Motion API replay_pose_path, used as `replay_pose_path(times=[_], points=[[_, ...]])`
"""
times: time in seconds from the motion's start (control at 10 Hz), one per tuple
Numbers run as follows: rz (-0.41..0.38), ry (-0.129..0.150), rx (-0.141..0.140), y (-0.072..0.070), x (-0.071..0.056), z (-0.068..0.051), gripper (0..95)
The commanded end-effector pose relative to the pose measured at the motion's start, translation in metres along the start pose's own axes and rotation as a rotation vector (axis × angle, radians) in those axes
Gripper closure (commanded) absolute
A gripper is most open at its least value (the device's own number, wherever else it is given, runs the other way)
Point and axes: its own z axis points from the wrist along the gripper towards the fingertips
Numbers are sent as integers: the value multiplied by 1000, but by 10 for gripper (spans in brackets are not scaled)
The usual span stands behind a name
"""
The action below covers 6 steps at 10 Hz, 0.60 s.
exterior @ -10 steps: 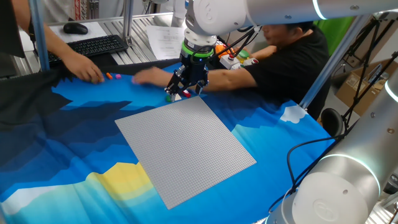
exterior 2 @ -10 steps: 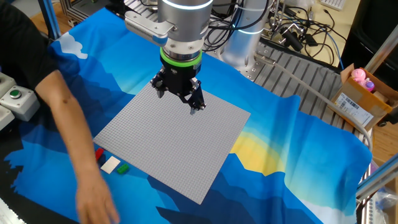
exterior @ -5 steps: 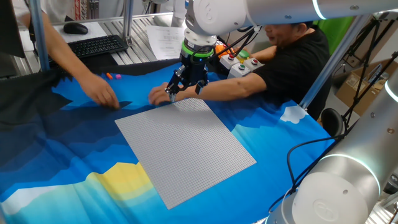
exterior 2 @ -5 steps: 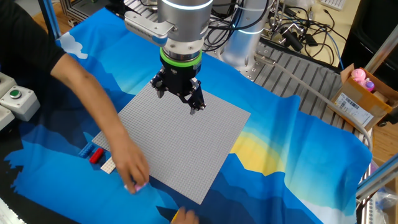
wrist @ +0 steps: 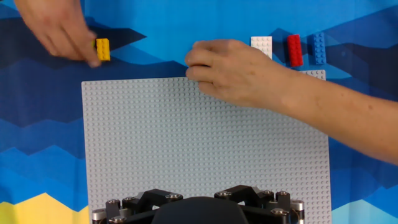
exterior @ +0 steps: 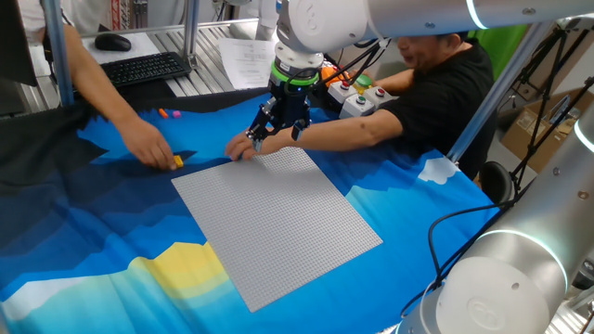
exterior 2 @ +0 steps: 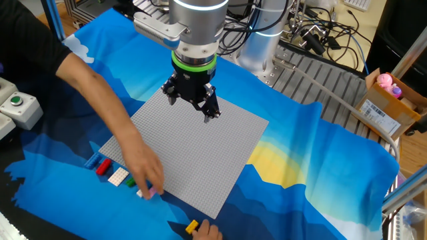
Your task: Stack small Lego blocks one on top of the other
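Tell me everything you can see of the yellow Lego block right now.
The yellow Lego block is a small studded brick of glossy plastic, oblong, lying flat with studs up on the blue cloth, just off a corner of the grey baseplate and not on it. A person's hand has its fingertips against one side of it, as the other fixed view also shows. It lies apart from the white, red and blue blocks, and nothing is stacked on it.

The grey baseplate [wrist: 205,149] looks matt, finely studded plastic. The blue cloth [exterior 2: 320,167] lies wrinkled; the yellow brick [wrist: 102,49] shows glossy plastic
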Motion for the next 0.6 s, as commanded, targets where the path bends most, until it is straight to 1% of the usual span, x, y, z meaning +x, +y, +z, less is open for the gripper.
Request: replay_pose_path(times=[0.1,0.2,0.3,0.4,0.6], points=[[29,29,-66,1,1,0,950],[42,28,-65,1,2,0,950],[75,15,-51,6,10,2,950],[103,10,-51,10,16,3,950],[137,11,-48,17,21,1,950]])
